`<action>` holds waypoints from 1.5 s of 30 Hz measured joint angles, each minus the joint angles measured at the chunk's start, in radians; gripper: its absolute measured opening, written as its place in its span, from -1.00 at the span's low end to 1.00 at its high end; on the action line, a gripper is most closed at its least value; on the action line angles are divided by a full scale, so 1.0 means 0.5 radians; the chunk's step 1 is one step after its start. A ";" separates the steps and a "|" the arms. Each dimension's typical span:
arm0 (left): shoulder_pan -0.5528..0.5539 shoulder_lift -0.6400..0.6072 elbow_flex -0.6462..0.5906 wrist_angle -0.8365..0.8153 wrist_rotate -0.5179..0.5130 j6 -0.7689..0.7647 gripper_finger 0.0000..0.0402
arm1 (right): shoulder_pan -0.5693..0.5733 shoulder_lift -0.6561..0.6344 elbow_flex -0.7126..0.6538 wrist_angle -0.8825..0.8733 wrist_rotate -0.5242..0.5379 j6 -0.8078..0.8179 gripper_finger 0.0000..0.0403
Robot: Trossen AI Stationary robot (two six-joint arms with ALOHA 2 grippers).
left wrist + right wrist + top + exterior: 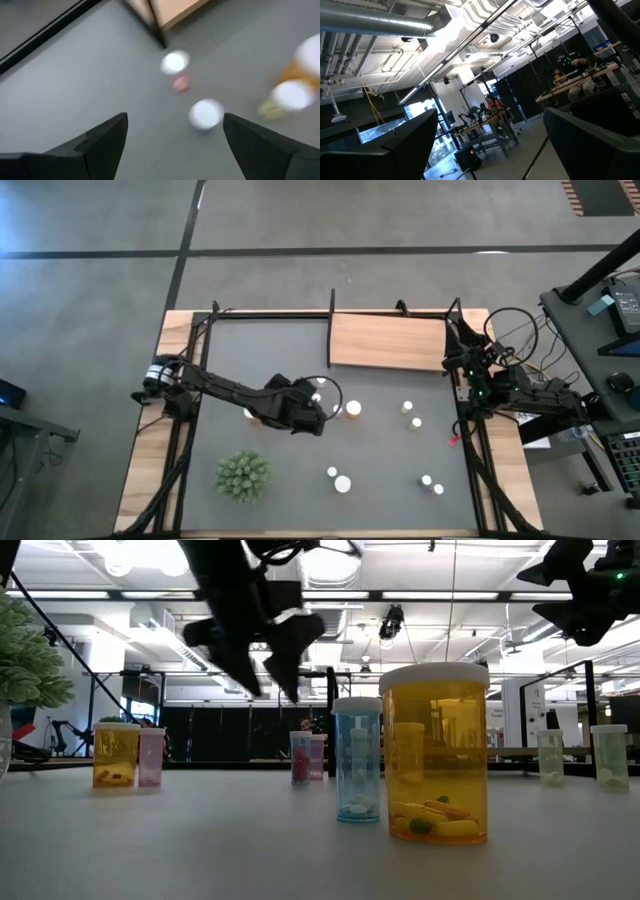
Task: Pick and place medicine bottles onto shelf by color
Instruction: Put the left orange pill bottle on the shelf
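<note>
Light-wood shelf board (388, 341) holds nothing; white-capped medicine bottles (343, 484) remain on the mat, left gripper (318, 406) wide open, empty.

Orange bottle (436, 755) with white cap, pale blue bottle (358, 762), pink bottle (151, 757), light-wood shelf (388, 341), green plant (243, 475), dark grey mat (250, 348)

My matt black plastic fingers (100, 142) hang over a dull dark grey mat (390, 480). Translucent glossy orange plastic bottle (436, 762), smooth white cap; a clear bluish plastic bottle (357, 762) beside it. The pale wood shelf board (388, 342) looks smooth, framed by thin black metal posts.
</note>
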 joint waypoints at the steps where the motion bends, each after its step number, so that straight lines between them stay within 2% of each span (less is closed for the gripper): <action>1: 0.003 -0.011 0.004 -0.093 0.003 -0.049 0.54 | 0.001 0.000 0.000 0.000 0.000 0.000 0.75; 5: 0.033 -0.128 -0.008 -0.390 0.104 -0.186 0.54 | 0.000 -0.001 0.001 0.000 0.000 0.000 0.75; 10: 0.151 -0.361 -0.119 -0.583 0.357 -0.249 0.54 | 0.000 -0.001 0.000 0.000 0.001 0.000 0.75; 13: 0.254 -0.513 -0.233 -0.628 0.553 -0.237 0.54 | 0.000 -0.001 0.001 0.001 0.002 0.000 0.75; 18: 0.400 -0.722 -0.449 -0.644 1.033 -0.234 0.54 | 0.000 0.000 0.001 -0.001 -0.002 0.000 0.75; 20: 0.419 -0.780 -0.530 -0.644 1.146 -0.249 0.54 | 0.000 0.000 0.000 0.000 0.000 0.000 0.75; 24: 0.425 -0.850 -0.666 -0.635 1.237 -0.269 0.54 | 0.001 0.000 0.001 0.000 0.000 0.001 0.75; 30: 0.424 -0.856 -0.737 -0.627 1.374 -0.282 0.54 | 0.000 0.000 0.000 0.000 0.000 0.000 0.75; 37: 0.423 -0.856 -0.778 -0.532 1.475 0.148 0.54 | 0.000 0.000 0.000 0.000 0.000 0.000 0.75; 45: 0.424 -0.845 -0.791 -0.479 1.423 0.067 0.54 | 0.000 0.000 0.001 0.000 0.000 0.000 0.75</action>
